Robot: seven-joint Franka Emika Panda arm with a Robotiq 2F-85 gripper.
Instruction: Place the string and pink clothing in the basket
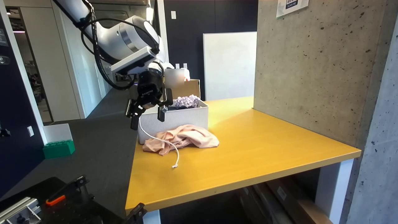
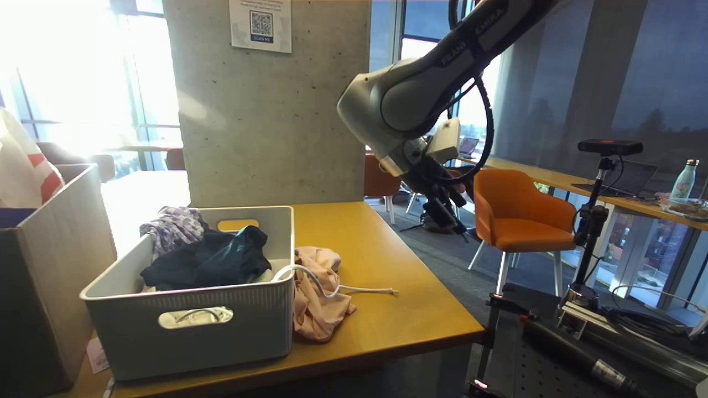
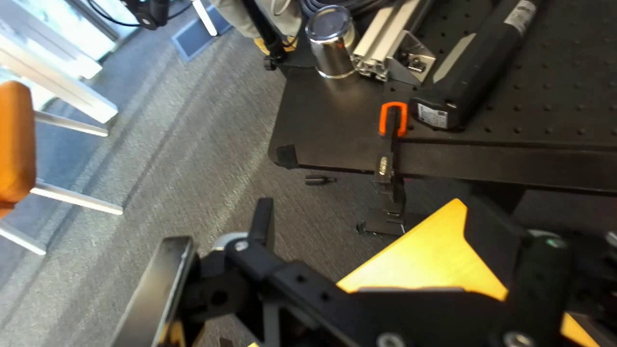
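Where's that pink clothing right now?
In an exterior view, the pink clothing lies on the table, just right of the basket, partly under the white string.

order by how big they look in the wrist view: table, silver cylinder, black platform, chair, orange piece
Largest to smallest:
1. black platform
2. chair and table, too close to rank: the chair is cut off, the table partly hidden
3. silver cylinder
4. orange piece

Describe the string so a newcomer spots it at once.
Find the yellow table, then the ribbed basket on it. Beside the basket lies crumpled pink clothing, and the string runs from the basket's rim across that clothing to the table. Unlike the broad, rumpled cloth, it is thin, white and cord-like.
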